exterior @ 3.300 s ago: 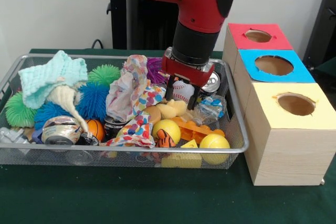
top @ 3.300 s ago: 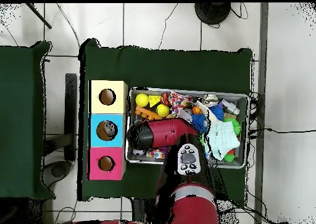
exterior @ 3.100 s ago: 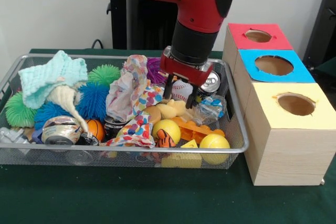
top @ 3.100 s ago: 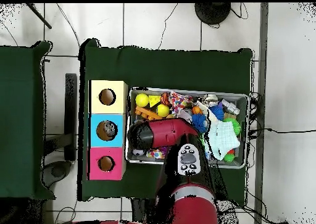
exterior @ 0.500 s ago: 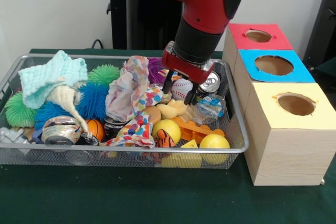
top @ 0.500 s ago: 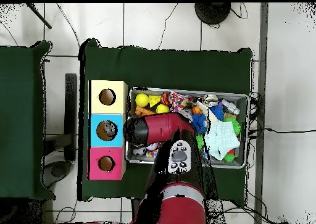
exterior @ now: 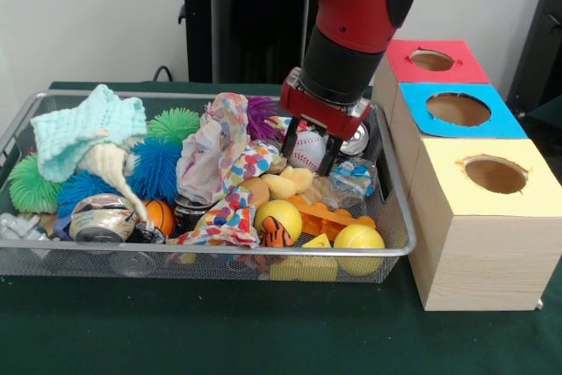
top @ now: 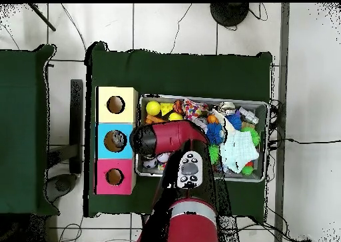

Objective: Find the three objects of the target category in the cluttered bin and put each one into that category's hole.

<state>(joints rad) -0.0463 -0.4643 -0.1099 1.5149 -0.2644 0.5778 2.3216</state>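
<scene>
Front view: red and black arm (exterior: 351,6) comes down from top centre, wrist tilted slightly so the gripper (exterior: 311,152) leans toward lower left. Gripper hangs over the right end of the bin (exterior: 219,252), just above the baseball (exterior: 307,151). Its two dark fingers (exterior: 291,145) stand spread on either side of the ball, nothing gripped; can't tell if they touch it.

Cans: one can (exterior: 356,140) sits just right of the gripper against the bin's right wall, silver top tilted toward the camera. Another can (exterior: 101,217) lies at lower left of the bin, beside the small orange ball (exterior: 160,215). A dark can-like thing (exterior: 189,211) shows under the patterned cloth (exterior: 224,164); too hidden to be sure.

Boxes at right of frame: red top far, blue top middle, yellow top near. The blue hole (exterior: 458,109) is right of the bin, level with the gripper.

Overhead view: the arm (top: 166,138) lies across the left end of the bin (top: 261,105), elbow end pointing at the blue hole (top: 114,141), something pale inside that hole. Gripper hidden under the arm here.
</scene>
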